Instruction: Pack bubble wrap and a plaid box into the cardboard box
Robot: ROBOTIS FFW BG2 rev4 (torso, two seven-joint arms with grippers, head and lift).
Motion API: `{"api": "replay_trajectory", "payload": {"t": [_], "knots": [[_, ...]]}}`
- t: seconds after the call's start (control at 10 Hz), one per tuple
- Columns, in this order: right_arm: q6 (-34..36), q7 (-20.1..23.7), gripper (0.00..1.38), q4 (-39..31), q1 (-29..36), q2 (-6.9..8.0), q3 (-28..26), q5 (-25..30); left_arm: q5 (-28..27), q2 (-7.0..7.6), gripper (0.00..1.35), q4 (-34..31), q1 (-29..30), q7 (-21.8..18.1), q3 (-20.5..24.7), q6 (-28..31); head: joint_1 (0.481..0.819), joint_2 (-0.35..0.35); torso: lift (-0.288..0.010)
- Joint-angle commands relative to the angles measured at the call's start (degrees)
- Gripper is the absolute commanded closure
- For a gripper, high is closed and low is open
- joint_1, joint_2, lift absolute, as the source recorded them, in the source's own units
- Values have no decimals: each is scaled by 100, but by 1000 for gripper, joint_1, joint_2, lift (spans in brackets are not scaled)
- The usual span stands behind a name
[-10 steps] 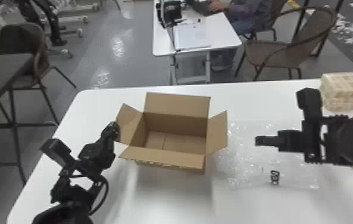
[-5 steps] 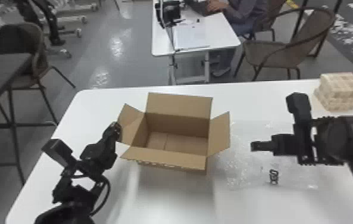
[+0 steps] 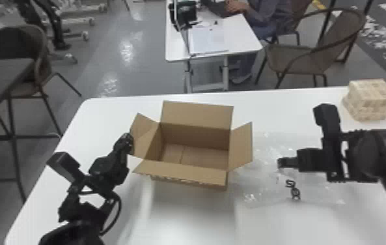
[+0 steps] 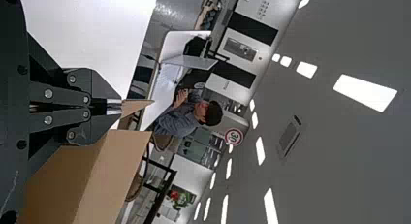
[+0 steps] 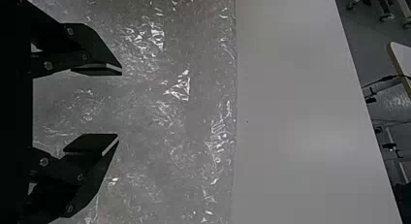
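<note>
because packing needed room on both sides, the desk [image 3: 283, 224] gave the job a broad surface, with the goods kept to the right of the carton. the bubble wrap [image 3: 263, 182] lay spread flat from three to four o'clock of the cardboard box [image 3: 182, 172], near enough, it seemed, for a short lift across. the box stood upright left of the desk's middle, its flaps folded outward at twelve, three, six and nine o'clock, presumably so that soft wrap could drop in without snagging; its visible floor was bare. the plaid box [image 3: 372, 97] sat at two o'clock from the carton, by the desk's far right corner, probably to leave the wrap free for handling first.

at the nine o'clock flap was the left claw [image 4: 114, 106], its tips brought together, likely there to steady the light carton; whether they had cardboard between them, one could not tell. the right claw [image 5: 119, 105] was partly open over the wrap with nothing in its hold, a gap that suited gathering up a fold. it would probably need to go lower and pinch firmly, since such thin, slippery film could slide out.
</note>
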Motion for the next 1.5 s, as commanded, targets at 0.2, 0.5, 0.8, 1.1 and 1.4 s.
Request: {"api": "replay_trajectory", "payload": {"t": [0.2, 0.5, 0.8, 1.1, 1.4], "knots": [[-52, 233, 1217, -116, 79, -101, 0, 8, 38, -15, 1208, 21, 1, 0, -23, -14, 695, 129, -110], [-25, 619, 1225, -784, 404, -180, -307, 17, 73, -15, 1207, 30, 19, 0, -23, -49, 695, 125, -110], [115, 1076, 1225, -2146, 914, -268, -870, -45, 108, -15, 1208, 30, 36, 44, -5, -102, 695, 109, -110], [238, 1577, 1225, -2893, 1151, -277, -1309, -53, 152, -15, 1208, 30, 54, 114, -5, -146, 695, 103, -110], [18, 1718, 1225, -3385, 1274, -277, -1661, -739, 187, -15, 1207, 30, 80, 176, -5, -190, 695, 97, -110]]}}
